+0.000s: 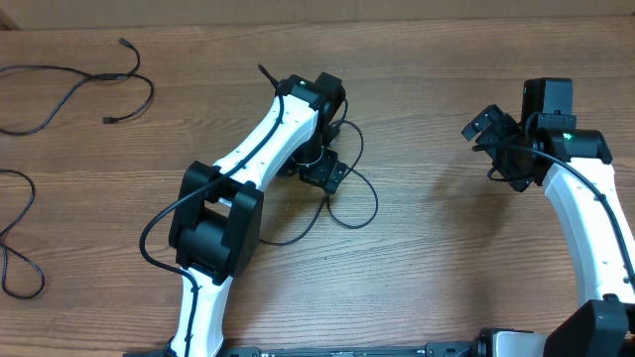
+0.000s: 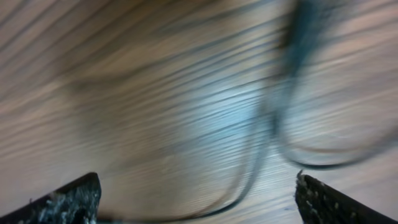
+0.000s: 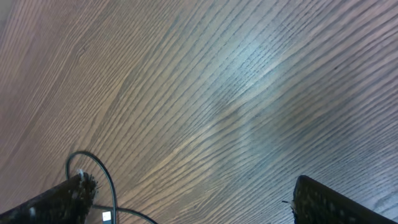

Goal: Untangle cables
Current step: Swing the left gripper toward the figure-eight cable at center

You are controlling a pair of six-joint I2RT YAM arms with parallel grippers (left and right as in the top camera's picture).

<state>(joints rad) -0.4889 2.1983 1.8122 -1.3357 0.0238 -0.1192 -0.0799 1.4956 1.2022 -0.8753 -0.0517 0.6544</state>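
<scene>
A tangle of thin black cables [image 1: 349, 193] loops on the wooden table near its middle. My left gripper [image 1: 316, 167] hangs open right over this tangle. In the blurred left wrist view, a cable loop [image 2: 254, 174] curves across the wood between the wide-apart fingertips [image 2: 74, 200], and nothing is gripped. Another cable [image 1: 74, 74] with small plugs lies at the far left, and a further cable [image 1: 20, 233] lies below it. My right gripper [image 1: 494, 151] is open over bare wood to the right, away from all the cables. Between its fingers [image 3: 323, 200] only table shows.
A thin black wire [image 3: 99, 171] with a white tag curls beside the right gripper's left finger; it seems to belong to the arm. The left arm [image 1: 253, 149] stretches diagonally across the table's middle. The right arm [image 1: 585, 218] stands along the right edge.
</scene>
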